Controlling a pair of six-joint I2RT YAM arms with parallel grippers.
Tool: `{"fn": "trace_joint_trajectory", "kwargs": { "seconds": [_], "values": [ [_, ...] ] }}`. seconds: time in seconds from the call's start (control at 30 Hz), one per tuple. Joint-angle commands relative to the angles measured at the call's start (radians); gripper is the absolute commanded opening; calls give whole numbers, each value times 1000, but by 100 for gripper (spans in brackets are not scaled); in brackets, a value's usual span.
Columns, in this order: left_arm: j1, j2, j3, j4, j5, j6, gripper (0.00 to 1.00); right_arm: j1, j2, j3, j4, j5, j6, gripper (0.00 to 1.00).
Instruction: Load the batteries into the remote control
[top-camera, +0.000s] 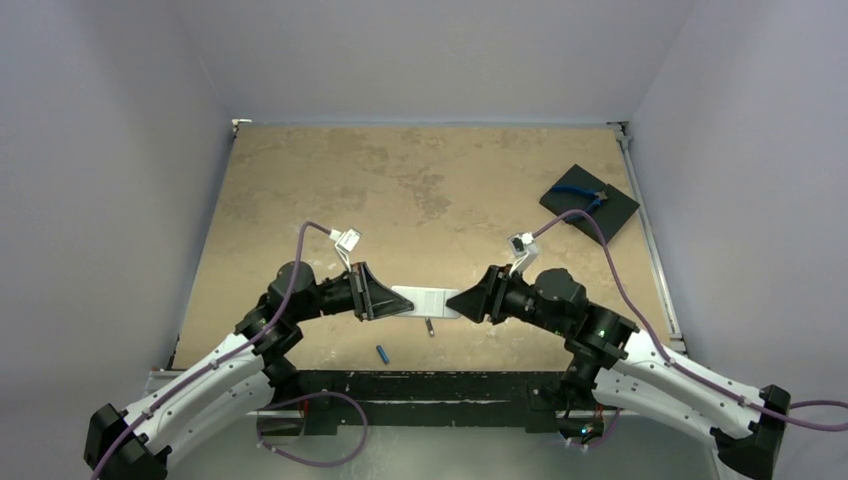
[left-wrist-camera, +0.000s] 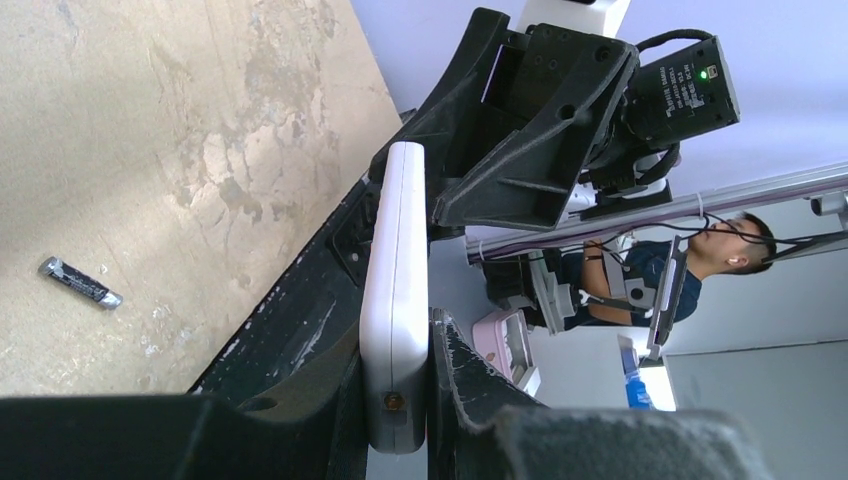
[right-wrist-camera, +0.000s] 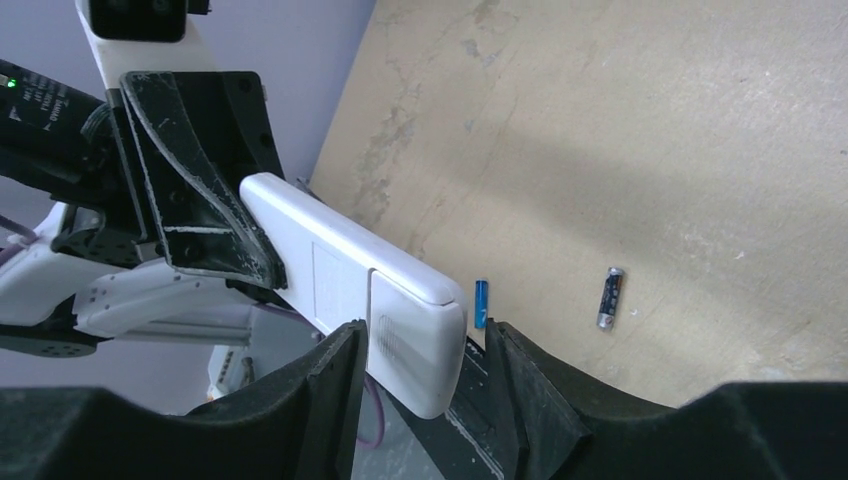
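The remote control (top-camera: 425, 302) is up off the tabletop (top-camera: 420, 180), a white slab held level in the air between the two arms, above the near edge. The left gripper (top-camera: 392, 302) has one end, with its jaws pinching the slab's flat faces; the left wrist view shows both pads tight against the white plastic. At the other end, the right gripper (top-camera: 458, 303) straddles the remote with its jaws spread. In the right wrist view, one finger (right-wrist-camera: 335, 385) sits close against the casing, and a sliver of gap shows before the other finger. A ribbed panel on the remote's plain face sits right between those fingers. Down on the tabletop, below the remote, lies the dark battery (top-camera: 429, 327). The blue battery (top-camera: 383, 352) lies a little nearer the arm bases and to the left, apart from its mate. Neither battery touches the remote or either gripper. Away at the far right corner, a black square pad (top-camera: 600, 212) carries the blue-handled pliers (top-camera: 578, 191), well apart from all the action.
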Motion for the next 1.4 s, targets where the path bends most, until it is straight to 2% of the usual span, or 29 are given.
{"fn": "trace_joint_trajectory", "kwargs": {
  "seconds": [0.0,0.23,0.53,0.97,1.37],
  "values": [
    [1,-11,-3,75,24,-19,0,-4,-26,-18,78,-24,31,53],
    [2,-14,-13,93,27,-31,0,-4,-34,-34,105,-42,44,45],
    [2,-35,-23,84,9,-37,0,-4,-76,-37,74,-26,44,23],
    [1,-66,-13,47,-35,-36,0,-3,-150,-49,36,-4,46,1],
    [2,-82,0,-9,-88,-24,0,-4,-219,-41,-24,23,39,0]
  ]
}}
